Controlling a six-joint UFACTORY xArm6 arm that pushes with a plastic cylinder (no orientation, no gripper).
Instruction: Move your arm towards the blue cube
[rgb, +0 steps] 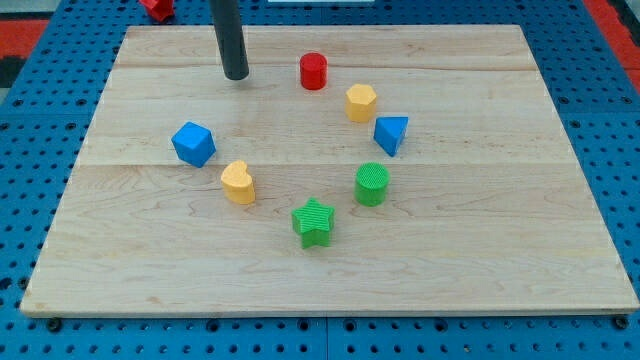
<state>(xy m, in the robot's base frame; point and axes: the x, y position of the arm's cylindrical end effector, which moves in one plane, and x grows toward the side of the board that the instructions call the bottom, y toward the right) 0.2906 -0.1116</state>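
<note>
The blue cube (193, 143) sits on the wooden board (480, 230) at the view's left of centre. My tip (236, 75) touches the board near the view's top, above and a little right of the blue cube, well apart from it. The red cylinder (313, 71) stands to the right of my tip.
A yellow hexagonal block (361, 102) and a blue triangular block (391, 134) lie right of centre. A yellow heart block (238, 182) lies just below and right of the blue cube. A green cylinder (372, 184) and a green star (313, 222) lie lower. A red object (157, 8) lies off the board at the top.
</note>
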